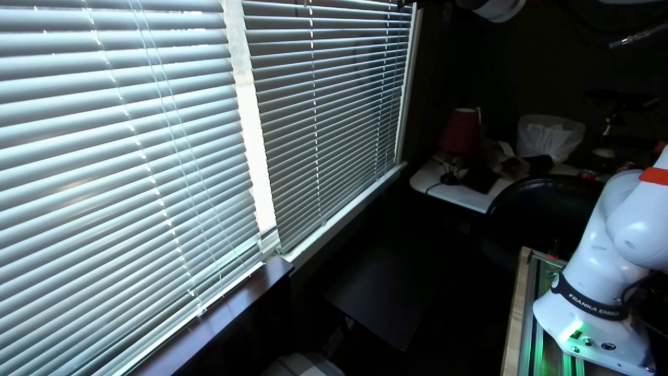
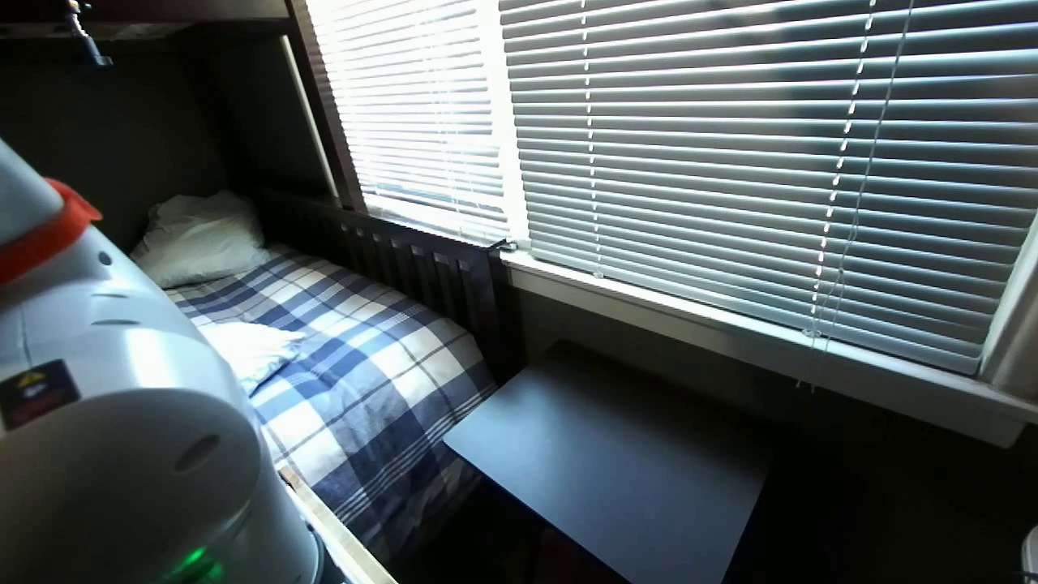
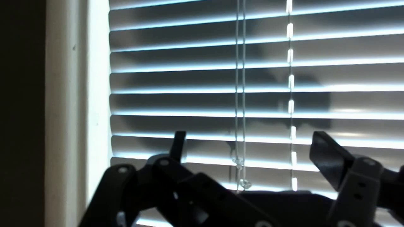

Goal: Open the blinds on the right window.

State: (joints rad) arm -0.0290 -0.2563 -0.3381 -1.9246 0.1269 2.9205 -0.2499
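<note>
The right window (image 1: 408, 89) sits behind its blinds (image 2: 722, 170), which hang down to the pale sill (image 2: 673, 313), light showing in narrow lines between slats (image 3: 363, 75). In the wrist view, the black tool (image 3: 250, 138) faces them, fingers (image 3: 179, 145) apart; thin cords (image 3: 244, 104) show between, contact unclear.

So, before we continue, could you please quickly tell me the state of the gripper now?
Gripper: open, holding nothing; the two blind cords show in its gap in the wrist view, not gripped.
</note>
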